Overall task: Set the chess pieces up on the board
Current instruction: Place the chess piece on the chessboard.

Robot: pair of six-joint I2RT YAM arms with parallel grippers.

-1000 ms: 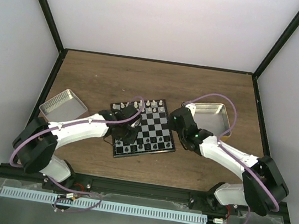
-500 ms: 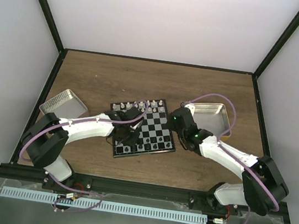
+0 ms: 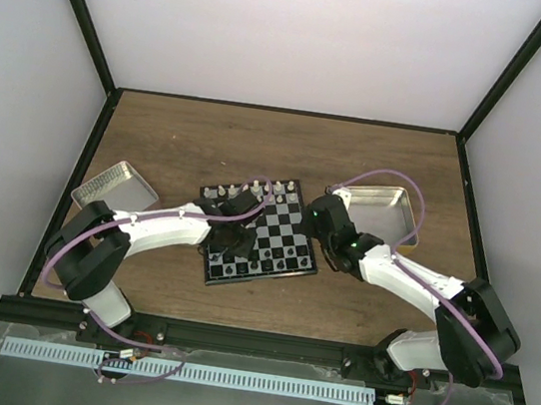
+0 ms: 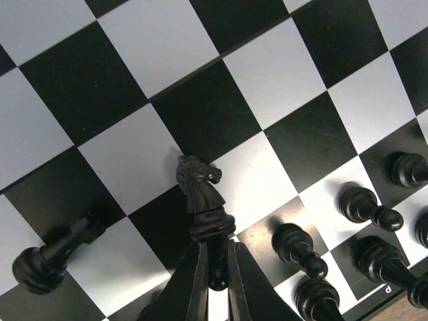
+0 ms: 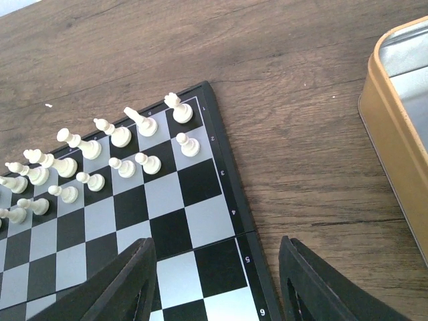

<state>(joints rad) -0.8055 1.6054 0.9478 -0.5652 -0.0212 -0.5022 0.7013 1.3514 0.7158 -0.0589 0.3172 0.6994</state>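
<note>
bottom centre, the left gripper [image 4: 215,257] pinches a black knight [image 4: 199,190] over the board [image 4: 160,40]; the right gripper [image 5: 217,271] gapes empty at the board's edge.

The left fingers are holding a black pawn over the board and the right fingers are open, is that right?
Not quite. The left wrist view shows the left fingers holding a black knight, not a pawn; its horse head is plain. The rest holds: it is over the board, and the right fingers are open.
</note>
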